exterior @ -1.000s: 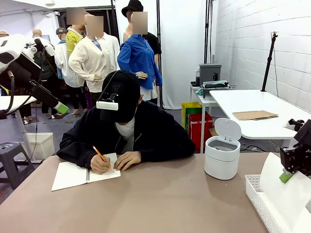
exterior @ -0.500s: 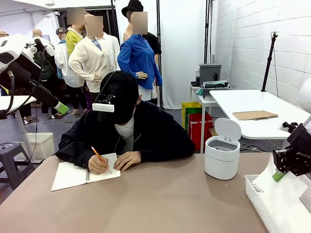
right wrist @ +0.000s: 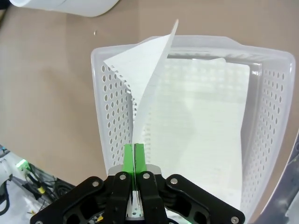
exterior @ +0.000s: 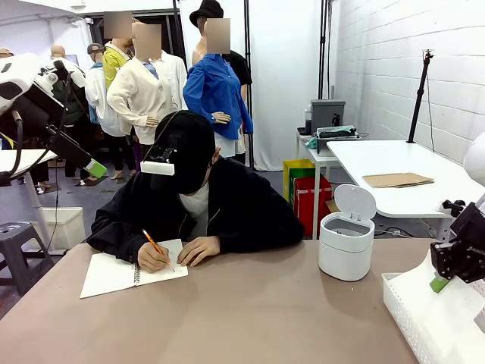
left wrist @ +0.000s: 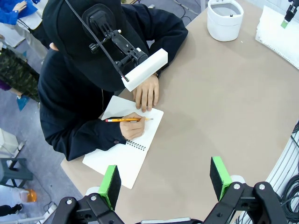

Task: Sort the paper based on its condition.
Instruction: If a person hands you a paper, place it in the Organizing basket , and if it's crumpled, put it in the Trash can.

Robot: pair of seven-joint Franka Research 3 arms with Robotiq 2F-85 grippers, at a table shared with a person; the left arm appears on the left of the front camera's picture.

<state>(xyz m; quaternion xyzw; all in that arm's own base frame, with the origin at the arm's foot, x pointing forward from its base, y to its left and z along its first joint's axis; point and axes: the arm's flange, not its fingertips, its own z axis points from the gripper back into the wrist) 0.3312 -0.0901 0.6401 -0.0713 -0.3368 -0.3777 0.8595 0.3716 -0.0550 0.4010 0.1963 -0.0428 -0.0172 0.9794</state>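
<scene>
- One sheet of paper [right wrist: 154,84] stands pinched edge-on between the right gripper [right wrist: 134,156]'s closed green pads, lower centre of the right wrist view, over the white perforated basket [right wrist: 110,116].
- Step in hand, as I judge it: placing that sheet into the basket; next, the pads must part.
- Left gripper [left wrist: 166,179] hangs wide open, empty, above the notebook [left wrist: 128,149] where the person's hand [left wrist: 132,128] writes.

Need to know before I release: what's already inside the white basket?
Inside the white basket lies flat lined paper covering its floor. The right gripper, shut on a curled sheet, holds it over the basket. How many sheets are stacked, or anything beneath them, is hidden.
</scene>
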